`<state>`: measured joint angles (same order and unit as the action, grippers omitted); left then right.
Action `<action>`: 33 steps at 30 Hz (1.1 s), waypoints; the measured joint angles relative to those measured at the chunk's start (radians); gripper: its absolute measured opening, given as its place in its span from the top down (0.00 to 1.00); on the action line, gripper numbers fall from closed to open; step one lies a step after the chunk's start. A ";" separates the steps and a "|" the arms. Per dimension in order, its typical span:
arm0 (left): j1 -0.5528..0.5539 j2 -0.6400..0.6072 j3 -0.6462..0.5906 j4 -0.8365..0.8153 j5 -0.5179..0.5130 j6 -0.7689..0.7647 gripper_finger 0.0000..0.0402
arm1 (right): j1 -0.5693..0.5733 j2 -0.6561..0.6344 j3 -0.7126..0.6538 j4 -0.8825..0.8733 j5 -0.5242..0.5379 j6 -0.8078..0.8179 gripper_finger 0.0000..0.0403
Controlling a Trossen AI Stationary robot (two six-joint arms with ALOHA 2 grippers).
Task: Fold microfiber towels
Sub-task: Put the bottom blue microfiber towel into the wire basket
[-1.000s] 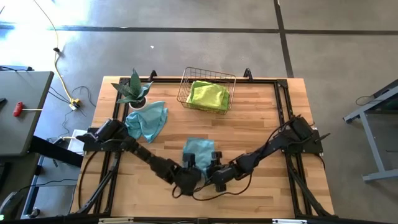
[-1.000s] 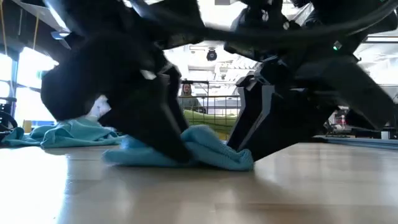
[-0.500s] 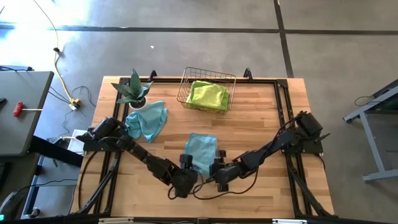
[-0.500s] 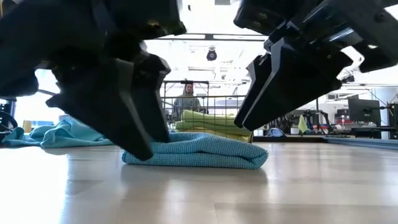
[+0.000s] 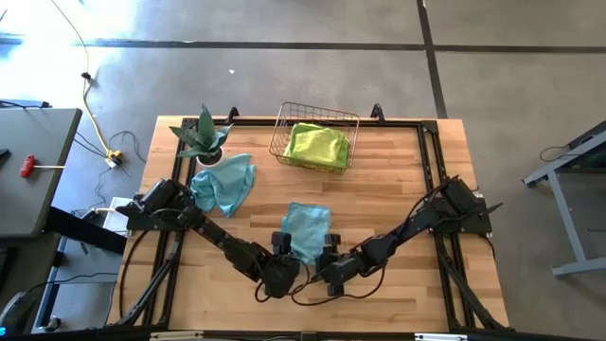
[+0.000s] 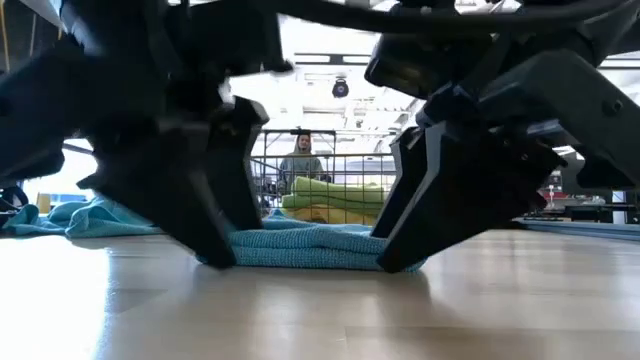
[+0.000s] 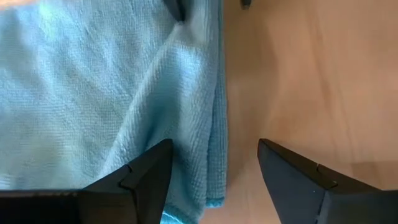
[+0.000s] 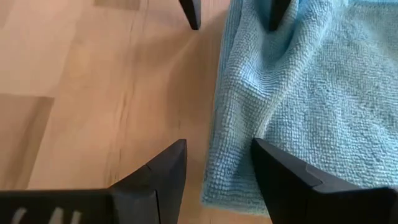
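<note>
A folded teal towel [image 5: 306, 225] lies flat on the table's near middle, also seen in the low view [image 6: 310, 247]. My left gripper [image 5: 283, 252] is open at the towel's near left corner. In its wrist view [image 7: 214, 152] one finger is over the cloth and the other over bare wood. My right gripper [image 5: 328, 257] is open at the near right corner and straddles the towel's edge the same way [image 8: 217, 149]. A second teal towel [image 5: 224, 185] lies crumpled at the left. A lime green towel [image 5: 317, 144] lies in the wire basket [image 5: 284, 123]. My left gripper points down at the towel's near left corner [image 7: 208, 186] with the cloth edge between its open fingers; I cannot tell whether a finger touches the cloth. My right gripper stands the same way at the near right corner [image 8: 214, 186]; I cannot tell whether it touches.
A potted spiky plant [image 5: 204, 137] stands at the far left corner next to the crumpled towel. The basket stands at the far middle. A person [image 6: 301, 160] shows in the room beyond the table. Bare wood lies to the right of the folded towel.
A second ago both grippers were down on the bunched near part of the teal towel. They rose clear of it, and the towel settled flat. Both have since come down again at its near corners.
</note>
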<state>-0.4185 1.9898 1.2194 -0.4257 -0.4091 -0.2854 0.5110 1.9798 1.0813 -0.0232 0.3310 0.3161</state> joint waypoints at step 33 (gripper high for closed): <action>0.004 0.030 0.000 -0.019 -0.075 -0.026 0.84 | 0.000 0.055 0.002 -0.006 0.070 -0.039 0.98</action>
<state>-0.4141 2.0196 1.2190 -0.4450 -0.4843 -0.3111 0.5110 2.0345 1.0836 -0.0294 0.4007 0.2769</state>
